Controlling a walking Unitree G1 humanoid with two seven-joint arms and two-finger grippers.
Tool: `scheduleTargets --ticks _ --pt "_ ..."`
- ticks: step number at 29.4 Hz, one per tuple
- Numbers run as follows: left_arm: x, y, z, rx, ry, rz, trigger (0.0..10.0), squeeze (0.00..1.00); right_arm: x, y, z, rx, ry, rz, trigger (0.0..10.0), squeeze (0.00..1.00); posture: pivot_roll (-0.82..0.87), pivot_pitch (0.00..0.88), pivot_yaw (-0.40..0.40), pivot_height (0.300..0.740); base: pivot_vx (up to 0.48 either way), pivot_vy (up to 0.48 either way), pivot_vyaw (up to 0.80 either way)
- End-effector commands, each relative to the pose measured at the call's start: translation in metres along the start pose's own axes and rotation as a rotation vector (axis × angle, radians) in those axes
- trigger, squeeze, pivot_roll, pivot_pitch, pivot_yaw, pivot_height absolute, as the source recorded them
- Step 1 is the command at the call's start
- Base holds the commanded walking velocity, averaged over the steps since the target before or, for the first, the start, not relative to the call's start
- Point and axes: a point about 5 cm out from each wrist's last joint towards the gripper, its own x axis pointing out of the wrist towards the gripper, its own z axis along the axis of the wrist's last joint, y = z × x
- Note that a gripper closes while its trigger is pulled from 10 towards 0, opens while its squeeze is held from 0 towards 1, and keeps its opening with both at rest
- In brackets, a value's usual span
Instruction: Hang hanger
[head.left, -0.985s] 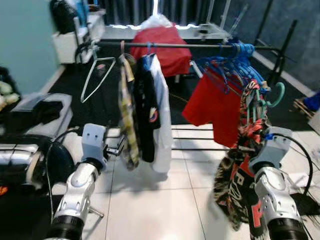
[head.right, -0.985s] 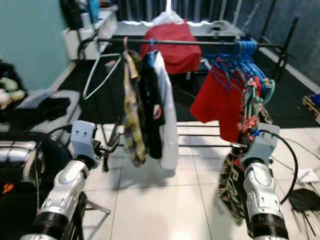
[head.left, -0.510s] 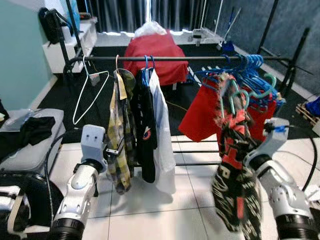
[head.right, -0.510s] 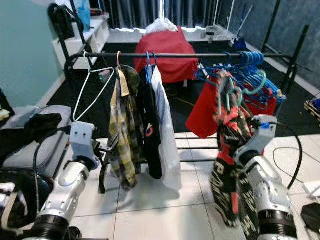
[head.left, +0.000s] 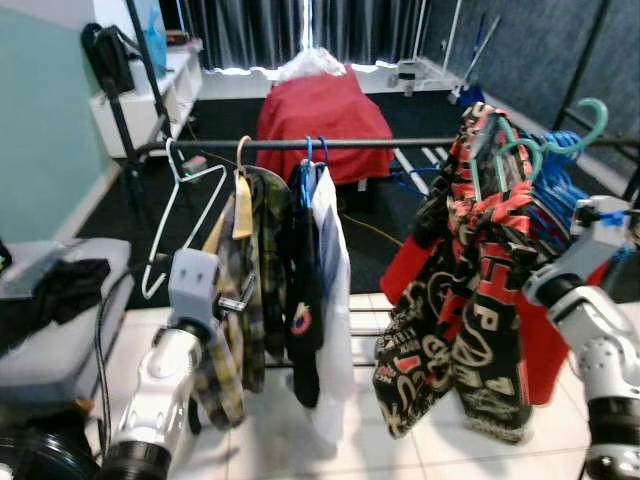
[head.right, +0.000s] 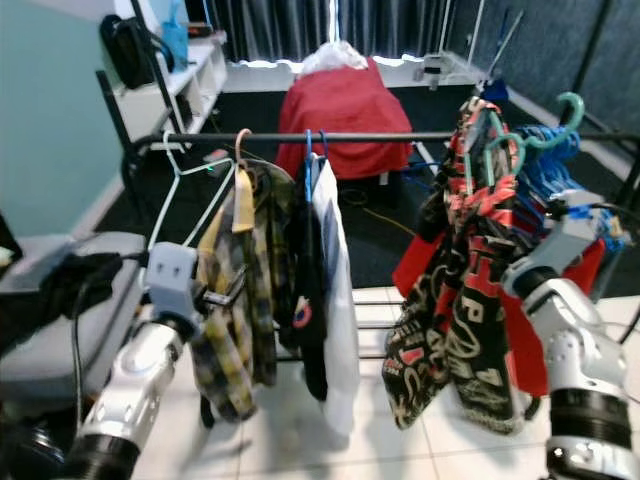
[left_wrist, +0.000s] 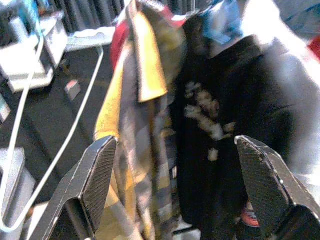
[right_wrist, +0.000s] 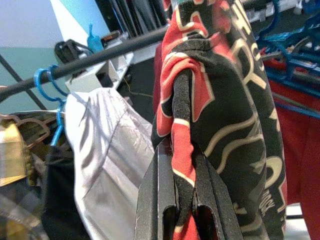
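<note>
My right gripper (right_wrist: 181, 165) is shut on a teal hanger (head.left: 588, 118) through the black-and-red patterned garment (head.left: 465, 300) that hangs from it. The garment is held up to the right of the white shirt, and the hanger's hook stands above the level of the black rail (head.left: 400, 143). The garment hides the gripper's fingers in the eye views. My left gripper (left_wrist: 180, 185) is open, low at the left, close in front of the plaid shirt (head.left: 240, 290), with nothing between its fingers.
On the rail hang an empty white hanger (head.left: 185, 215), the plaid shirt, a dark garment and a white shirt (head.left: 335, 290), and several blue hangers (head.right: 545, 165) with a red garment (head.left: 540, 345). A grey case (head.left: 50, 320) lies at the left. A red-covered object (head.left: 320, 110) stands behind.
My right arm has lifted the hanger and garment from below the rail to where the hook stands above it. The camera has risen and moved closer to the rack.
</note>
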Motion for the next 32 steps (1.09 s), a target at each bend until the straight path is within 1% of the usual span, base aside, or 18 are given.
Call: scheduleTargets --ticks 1,3,4,5,7,9,14,16,18,20,21,22,23,25,26,28,30,32 --pt "0.0 -0.004 0.003 0.008 -0.009 -0.016 10.0 0.0 -0.003 -0.003 0.004 -0.002 0.015 0.003 10.0 0.0 -0.09 0.0 -0.004 0.74 0.48 0.0 0.0" --pt "-0.001 -0.003 0.004 0.006 -0.01 -0.009 10.0 0.0 -0.001 0.001 -0.003 -0.01 0.092 0.036 10.0 0.0 -0.09 0.0 -0.005 0.74 0.48 0.0 0.0" --pt "-0.001 -0.003 0.004 0.006 -0.01 -0.009 10.0 0.0 -0.001 0.001 -0.003 -0.01 0.092 0.036 10.0 0.0 -0.09 0.0 -0.005 0.74 0.48 0.0 0.0" --pt "-0.001 -0.002 0.002 0.003 0.002 0.007 10.0 0.0 0.0 0.005 -0.011 0.011 0.145 0.062 10.0 0.0 -0.09 0.0 -0.006 0.74 0.0 0.0 0.0" --pt "-0.001 0.0 0.001 -0.002 0.014 0.023 10.0 0.0 -0.002 0.019 -0.027 0.067 0.225 0.149 10.0 0.0 -0.09 0.0 -0.008 0.74 0.0 0.0 0.0" --pt "-0.002 0.0 0.001 -0.002 0.012 0.022 10.0 0.0 -0.007 0.034 -0.04 0.094 0.273 0.241 10.0 0.0 -0.09 0.0 -0.009 0.74 0.0 0.0 0.0" --pt "-0.003 0.0 0.001 -0.003 0.008 0.02 10.0 0.0 -0.016 0.044 -0.051 0.127 0.304 0.318 10.0 0.0 -0.08 0.003 -0.012 0.74 0.0 0.0 0.0" --pt "-0.004 0.0 0.002 -0.006 0.007 0.017 10.0 0.0 -0.028 0.055 -0.057 0.138 0.329 0.422 10.0 0.0 -0.09 0.006 -0.011 0.74 0.0 0.0 0.0" --pt "-0.004 0.0 0.002 -0.006 0.007 0.017 10.0 0.0 -0.028 0.055 -0.057 0.138 0.329 0.422 10.0 0.0 -0.09 0.006 -0.011 0.74 0.0 0.0 0.0" --pt "-0.004 -0.001 0.002 -0.01 0.006 0.01 10.0 0.0 -0.048 0.065 -0.059 0.127 0.351 0.547 10.0 0.0 -0.09 0.008 -0.016 0.74 0.0 0.0 0.0" --pt "-0.004 -0.001 0.002 -0.01 0.006 0.01 10.0 0.0 -0.048 0.065 -0.059 0.127 0.351 0.547 10.0 0.0 -0.09 0.008 -0.016 0.74 0.0 0.0 0.0" --pt "-0.004 -0.001 0.002 -0.011 0.006 0.007 10.0 0.0 -0.056 0.067 -0.059 0.126 0.361 0.592 10.0 0.0 -0.09 0.008 -0.016 0.74 0.0 0.0 0.0" --pt "-0.004 -0.001 0.002 -0.011 0.006 0.007 10.0 0.0 -0.056 0.067 -0.059 0.126 0.361 0.592 10.0 0.0 -0.09 0.008 -0.016 0.74 0.0 0.0 0.0" --pt "-0.005 -0.001 0.002 -0.013 0.005 0.005 10.0 0.0 -0.08 0.062 -0.06 0.147 0.39 0.598 10.0 0.0 -0.1 0.016 -0.023 0.74 0.0 0.0 0.0" --pt "-0.006 -0.001 0.002 -0.015 0.004 0.004 10.0 0.0 -0.094 0.057 -0.061 0.161 0.402 0.571 10.0 0.0 -0.11 0.019 -0.022 0.74 0.0 0.0 0.0" --pt "-0.006 -0.001 0.002 -0.015 0.004 0.004 10.0 0.0 -0.094 0.057 -0.061 0.161 0.402 0.571 10.0 0.0 -0.11 0.019 -0.022 0.74 0.0 0.0 0.0" --pt "-0.006 0.0 0.002 -0.023 0.004 -0.006 10.0 0.0 -0.121 0.048 -0.064 0.188 0.413 0.508 10.0 0.0 -0.12 0.022 -0.014 0.74 0.0 0.0 0.0" --pt "-0.006 0.0 0.002 -0.023 0.004 -0.006 10.0 0.0 -0.121 0.048 -0.064 0.188 0.413 0.508 10.0 0.0 -0.12 0.022 -0.014 0.74 0.0 0.0 0.0"
